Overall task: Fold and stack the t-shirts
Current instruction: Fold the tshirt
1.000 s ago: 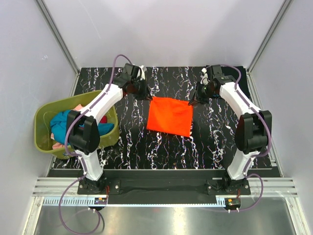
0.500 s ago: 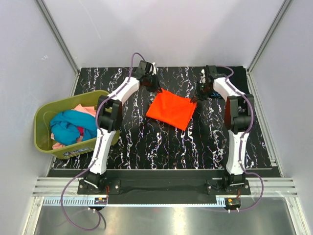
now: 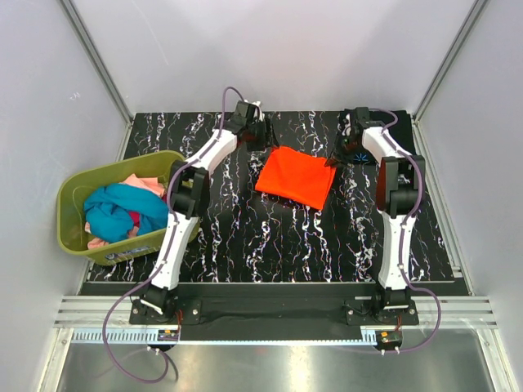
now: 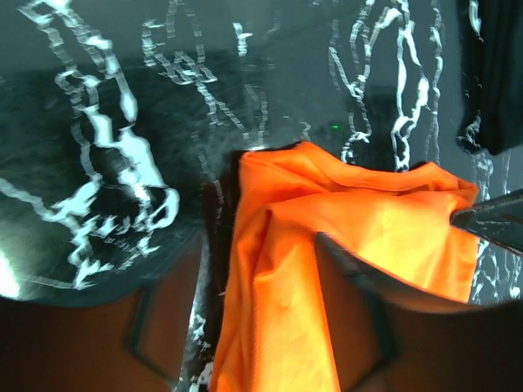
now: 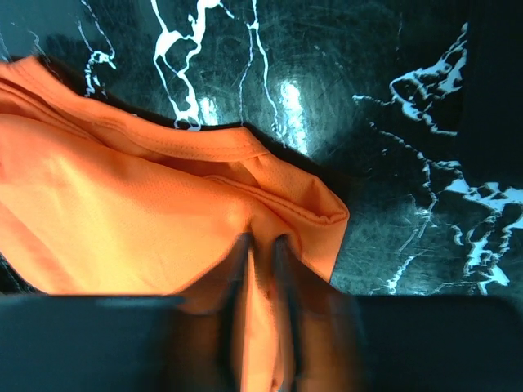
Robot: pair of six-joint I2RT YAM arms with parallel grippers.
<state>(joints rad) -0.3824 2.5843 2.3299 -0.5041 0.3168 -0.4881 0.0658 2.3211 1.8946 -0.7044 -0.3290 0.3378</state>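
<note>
The orange t-shirt point(image 3: 296, 175) lies folded in a rough square on the far middle of the black marbled table. My left gripper point(image 3: 260, 139) is at its far left corner. In the left wrist view the left gripper point(image 4: 265, 269) is open, jaws wide apart, and orange t-shirt point(image 4: 368, 220) cloth lies loosely between them. My right gripper point(image 3: 335, 158) is at the far right corner. In the right wrist view the right gripper point(image 5: 261, 245) has a narrow gap, with a ridge of the orange t-shirt point(image 5: 122, 220) between its fingers. A black t-shirt point(image 3: 402, 126) lies at the far right.
An olive-green basket point(image 3: 73, 184) stands at the table's left edge, holding a teal t-shirt point(image 3: 122, 208) and pink cloth point(image 3: 143, 181). Grey walls close in the far side and both sides. Both arms reach far out along the table's length.
Both arms stretched toward the far side, and the orange t-shirt shifted slightly right and away. Both grippers, shut on its corners before, have parted their jaws, the left one widely.
</note>
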